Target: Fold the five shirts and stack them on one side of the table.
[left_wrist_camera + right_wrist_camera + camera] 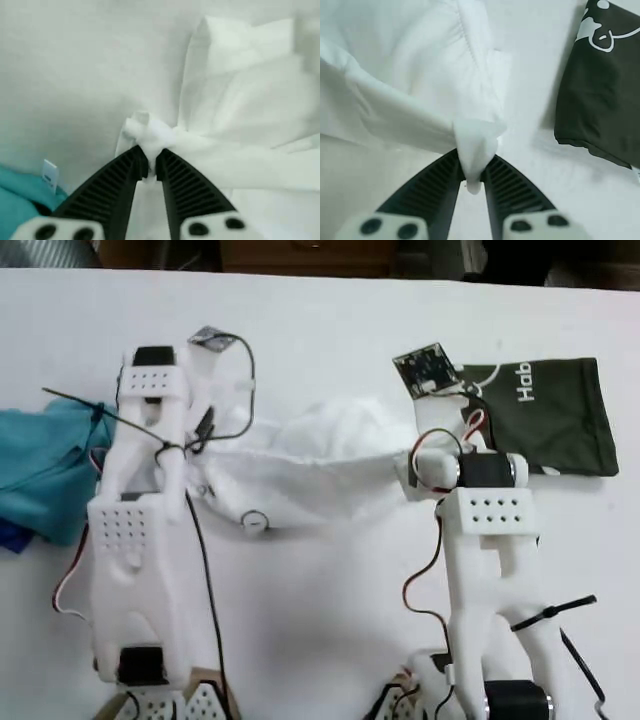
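on the table (330, 310), left gripper (150, 162) and right gripper (474, 170) each clamp a bunched edge of the white shirt (330, 455).

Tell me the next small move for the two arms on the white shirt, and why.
The left gripper and right gripper are each shut on a pinch of the white shirt, whose edge stretches between them while the rest lies rumpled. I would probably draw both toward the arms' bases together, dragging the cloth flat for folding.

Crumpled white shirt (320, 460) at centre. Bunched teal shirt (40, 470) at nine o'clock; folded dark green shirt (550, 415) at two.
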Controlling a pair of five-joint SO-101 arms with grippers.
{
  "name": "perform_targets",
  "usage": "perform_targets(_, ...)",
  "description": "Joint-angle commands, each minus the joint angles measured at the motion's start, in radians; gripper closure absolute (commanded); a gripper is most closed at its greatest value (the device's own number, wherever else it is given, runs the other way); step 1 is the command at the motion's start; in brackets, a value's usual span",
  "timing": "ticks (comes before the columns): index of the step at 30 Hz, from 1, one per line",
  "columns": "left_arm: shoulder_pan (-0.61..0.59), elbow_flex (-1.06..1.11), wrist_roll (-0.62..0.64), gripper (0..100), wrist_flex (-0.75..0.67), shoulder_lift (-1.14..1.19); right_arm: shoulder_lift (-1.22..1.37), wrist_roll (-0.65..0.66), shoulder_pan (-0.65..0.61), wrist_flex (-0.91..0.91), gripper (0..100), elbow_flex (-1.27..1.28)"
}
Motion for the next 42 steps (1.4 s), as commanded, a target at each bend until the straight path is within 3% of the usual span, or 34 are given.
perform_targets(1, -0.005, -0.019, -0.008, 97, 0.017, -0.031, 0.002, 0.006, 0.013, -0.022, 97.8, -0.040)
perform_targets(10, 0.049, -0.019, -0.008, 97, 0.147, -0.278, -0.005, -0.003, 0.021, -0.054, 97.8, -0.048)
perform_targets(15, 0.051, -0.016, -0.008, 97, 0.212, -0.433, 0.004, -0.005, 0.097, -0.108, 97.8, -0.150)
perform_targets(26, 0.006, -0.010, -0.006, 97, 0.226, -0.724, -0.007, -0.005, 0.166, -0.056, 97.8, -0.500)
perform_targets(33, -0.009, -0.010, 0.074, 97, 0.226, -0.980, -0.027, -0.005, 0.160, 0.042, 97.8, -0.730)
perform_targets(42, -0.009, -0.018, 0.176, 97, 0.222, -1.183, -0.268, -0.005, 0.160, 0.042, 97.8, -0.779)
